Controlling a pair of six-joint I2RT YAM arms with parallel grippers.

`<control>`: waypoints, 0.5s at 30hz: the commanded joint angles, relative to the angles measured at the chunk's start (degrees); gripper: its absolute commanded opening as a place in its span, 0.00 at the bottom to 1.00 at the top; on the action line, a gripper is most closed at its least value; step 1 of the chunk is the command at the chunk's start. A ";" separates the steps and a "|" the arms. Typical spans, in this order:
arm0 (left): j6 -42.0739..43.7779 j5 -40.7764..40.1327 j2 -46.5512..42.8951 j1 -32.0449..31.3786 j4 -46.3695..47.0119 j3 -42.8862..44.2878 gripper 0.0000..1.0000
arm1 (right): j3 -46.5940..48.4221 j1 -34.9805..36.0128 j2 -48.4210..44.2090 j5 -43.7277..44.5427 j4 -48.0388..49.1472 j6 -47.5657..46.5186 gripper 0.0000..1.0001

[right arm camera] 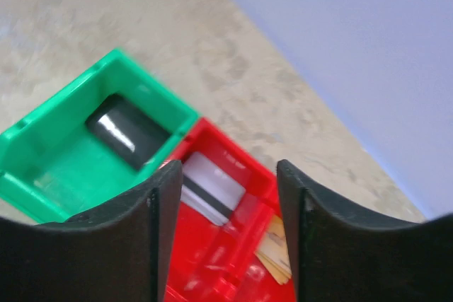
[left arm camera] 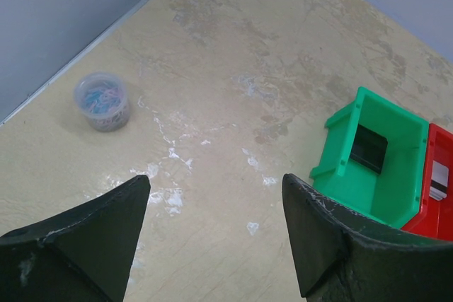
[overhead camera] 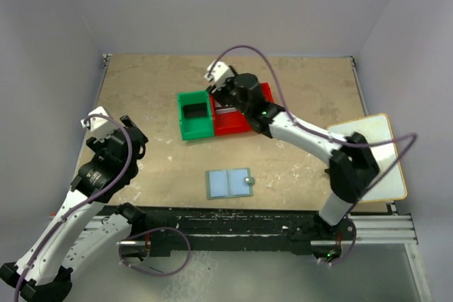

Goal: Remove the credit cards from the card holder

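Note:
The light blue card holder (overhead camera: pixel 229 183) lies open and flat on the table near the front edge, with no gripper on it. My right gripper (overhead camera: pixel 221 97) hangs over the red bin (overhead camera: pixel 233 126). In the right wrist view this gripper (right arm camera: pixel 228 175) is open with nothing between its fingers. Below it a white credit card with a black stripe (right arm camera: pixel 212 189) and some tan cards (right arm camera: pixel 276 252) lie in the red bin (right arm camera: pixel 212 266). A dark card (right arm camera: pixel 127 131) lies in the green bin (right arm camera: pixel 64 175). My left gripper (left arm camera: pixel 216 189) is open and empty over bare table, far left of the bins.
The green bin (overhead camera: pixel 181 114) and the red bin stand side by side at mid-table. A small clear jar of coloured clips (left arm camera: pixel 103 101) sits near the left wall. A white board (overhead camera: pixel 379 153) lies at the right edge.

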 commanded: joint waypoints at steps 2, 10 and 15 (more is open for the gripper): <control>1.35 0.18 1.43 0.40 0.94 0.07 0.73 | -13.73 -4.75 -20.39 8.68 12.49 16.71 0.62; -1.30 -3.21 3.64 0.40 0.41 1.36 0.74 | -33.06 -8.40 -45.87 22.14 6.05 26.89 0.94; -0.93 -3.84 4.20 0.38 0.09 2.49 0.74 | -37.07 -13.07 -55.68 21.56 -4.39 34.45 1.00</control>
